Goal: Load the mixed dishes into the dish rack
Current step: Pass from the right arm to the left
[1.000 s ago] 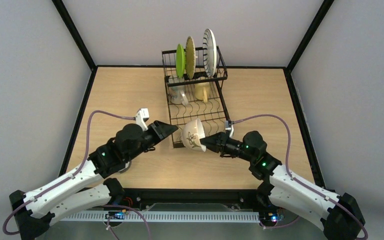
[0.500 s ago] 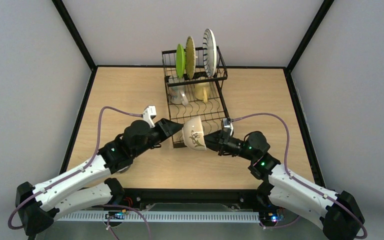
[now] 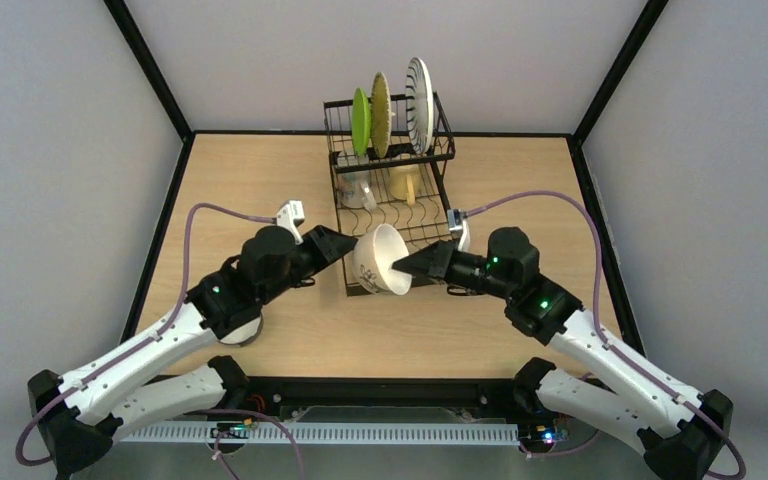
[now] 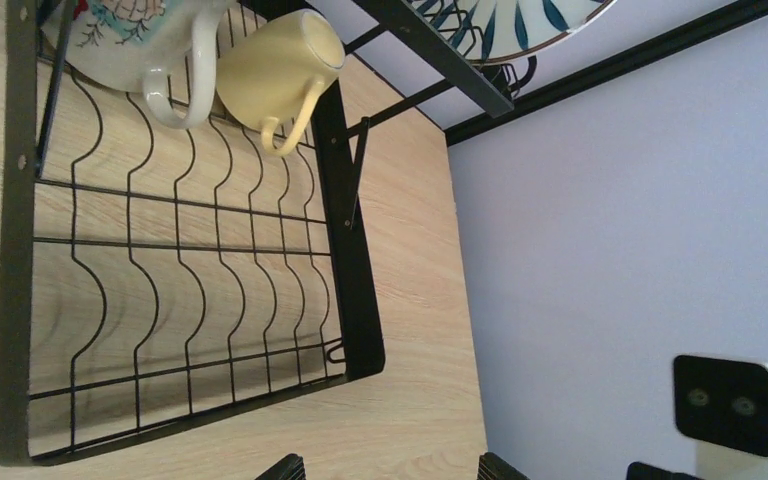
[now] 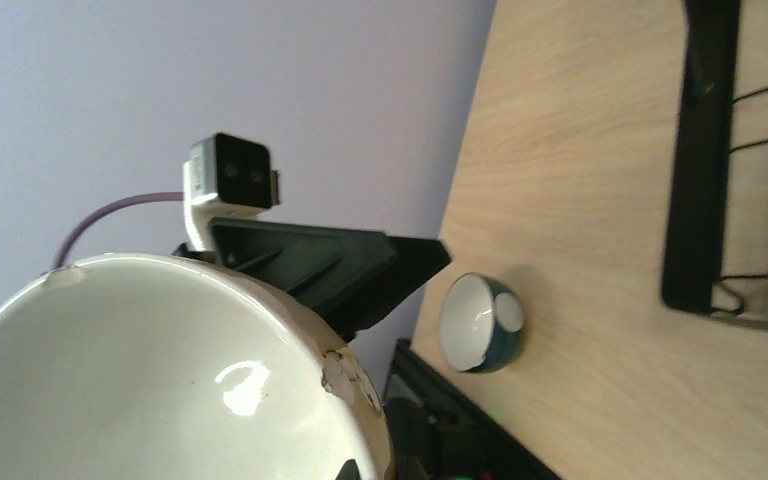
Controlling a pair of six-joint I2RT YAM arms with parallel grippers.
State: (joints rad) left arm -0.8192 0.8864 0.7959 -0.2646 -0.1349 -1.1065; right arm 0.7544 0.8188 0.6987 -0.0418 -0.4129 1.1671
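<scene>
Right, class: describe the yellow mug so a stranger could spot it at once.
Find the black rack at the table's far side. On its lower tray, beneath the upright plates, sit two cups. The yellow mug is plain; the floral mug beside it is white.

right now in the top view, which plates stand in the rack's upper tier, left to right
green plate → bamboo plate → striped plate
</scene>
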